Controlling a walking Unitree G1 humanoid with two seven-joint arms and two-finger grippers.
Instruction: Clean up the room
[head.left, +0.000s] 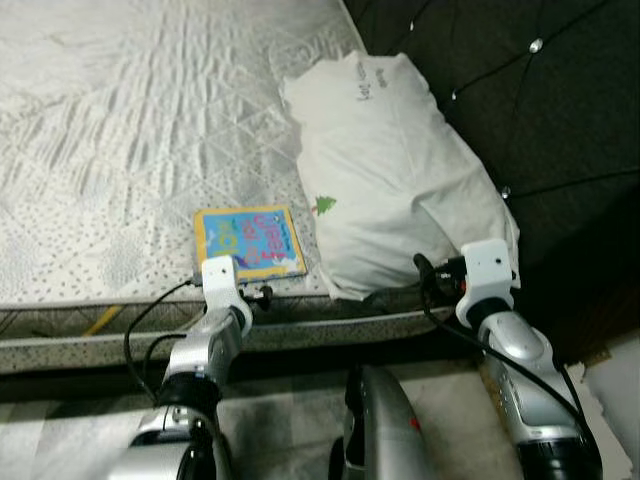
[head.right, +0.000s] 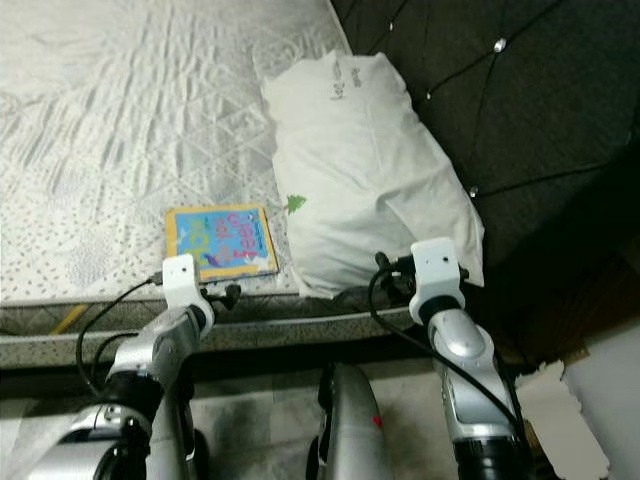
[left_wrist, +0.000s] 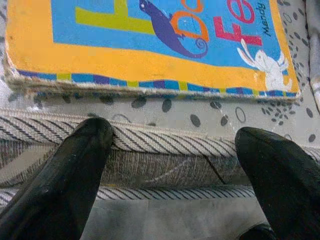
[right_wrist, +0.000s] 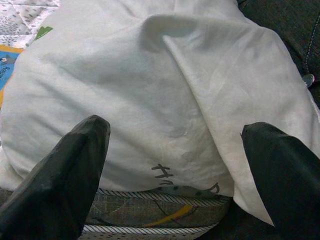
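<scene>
Standing at the near edge of the bed (head.left: 120, 150), the robot has both arms raised toward the bare quilted mattress. A children's book (head.left: 250, 241) with a yellow border and a blue cover lies flat near that edge, just beside a white pillow (head.left: 390, 170) that leans against the dark tufted headboard (head.left: 540, 110) at the corner of the bed. The book and the pillow nearly touch; whether they meet I cannot tell.

The left hand (left_wrist: 170, 165) hovers at the mattress's corded edge, just short of the book, its two black fingers (left_wrist: 60, 180) spread wide and holding nothing. The right hand (right_wrist: 175, 170) sits in front of the pillow's near end, fingers (right_wrist: 55, 175) likewise apart and empty, the pillow's creased cover between them in the wrist view. Some dark lettering shows on the pillowcase, and a small green mark (head.left: 324, 206) on its side facing the book.
</scene>
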